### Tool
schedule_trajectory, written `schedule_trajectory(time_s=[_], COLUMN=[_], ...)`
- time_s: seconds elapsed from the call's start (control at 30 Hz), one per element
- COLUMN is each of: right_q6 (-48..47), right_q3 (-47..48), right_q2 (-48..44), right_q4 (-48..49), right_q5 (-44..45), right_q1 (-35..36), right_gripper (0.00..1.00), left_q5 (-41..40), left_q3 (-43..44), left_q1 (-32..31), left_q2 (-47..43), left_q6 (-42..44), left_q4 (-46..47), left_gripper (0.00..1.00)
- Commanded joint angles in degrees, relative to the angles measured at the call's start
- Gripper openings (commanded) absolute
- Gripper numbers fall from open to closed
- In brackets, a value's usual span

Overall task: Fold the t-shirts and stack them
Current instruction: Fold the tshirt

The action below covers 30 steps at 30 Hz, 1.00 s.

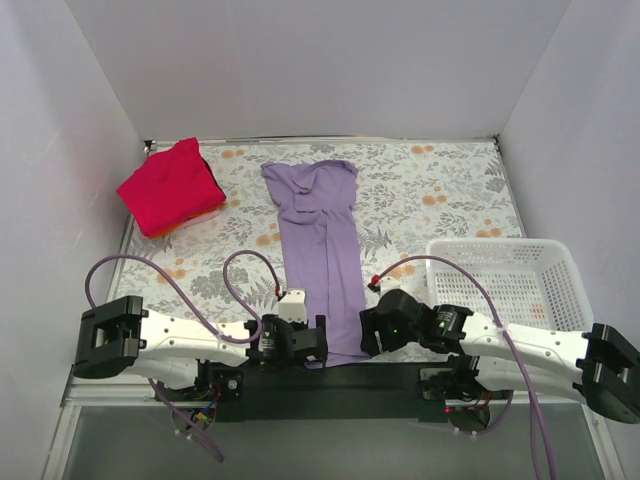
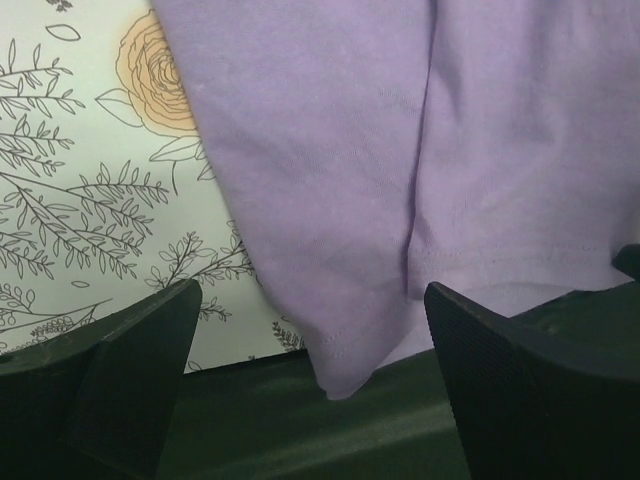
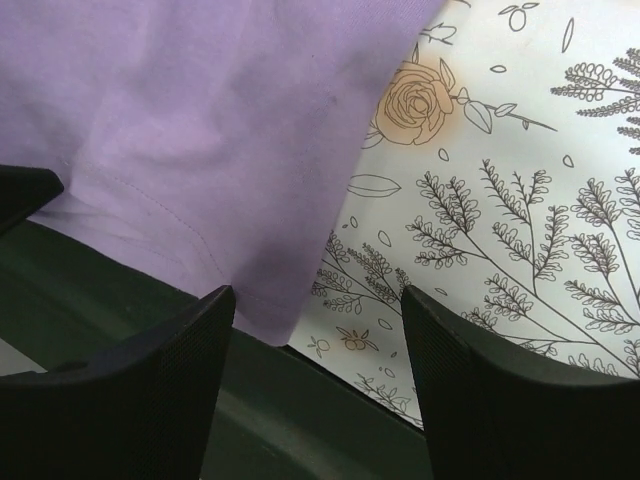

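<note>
**At the near edge of the table (image 1: 440, 190), both jaws spread at the lavender t-shirt (image 1: 320, 240)**

At the near edge, the left arm (image 1: 190, 335) and the right arm (image 1: 520, 340) each hold their jaws spread, with one bottom corner of the lavender t-shirt between the fingers and nothing pinched. The shirt lies as a long narrow strip up the middle of the flowered table. To its right stands a white basket (image 1: 495, 244). In the far left corner lies the red t-shirt (image 1: 172, 187), a compact folded bundle.
</note>
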Motion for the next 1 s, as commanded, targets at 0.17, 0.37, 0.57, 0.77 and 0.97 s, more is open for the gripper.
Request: schedule_trajectory(time_s=[0.17,0.37,0.57,0.77,0.97], right_q6=[4.9,7.9,11.4,12.5,13.1], right_q3=[-1.4,-1.6,-1.7,-2.0,-2.1], right_q2=[-2.4,-2.2,-1.8,-1.4,-0.6], right_q4=[1.9,2.5,2.2,1.3,1.4], right_q5=[1.3,0.9,2.4,5.1,5.6], right_q1=[0.9,3.6,7.3,8.1,8.7], right_gripper=[0.61,0.61,0.60,0.59,0.52], left_q5=[5.3,7.0,7.8,8.8,9.1], left_q3=[-2.8,-4.7,-5.5,-6.6,-8.9], left_q1=[-1.9,-2.3,-4.8,-5.7,-5.8], left_q2=[0.2,-0.3,-1.2,0.7,1.2], left_q6=[-10.6,-12.9,-15.6,-17.4,-19.9], left_q4=[-2.5,-1.2,-0.1,1.6,2.0], left_gripper=[0.72,0.67,0.64,0.59,0.45])
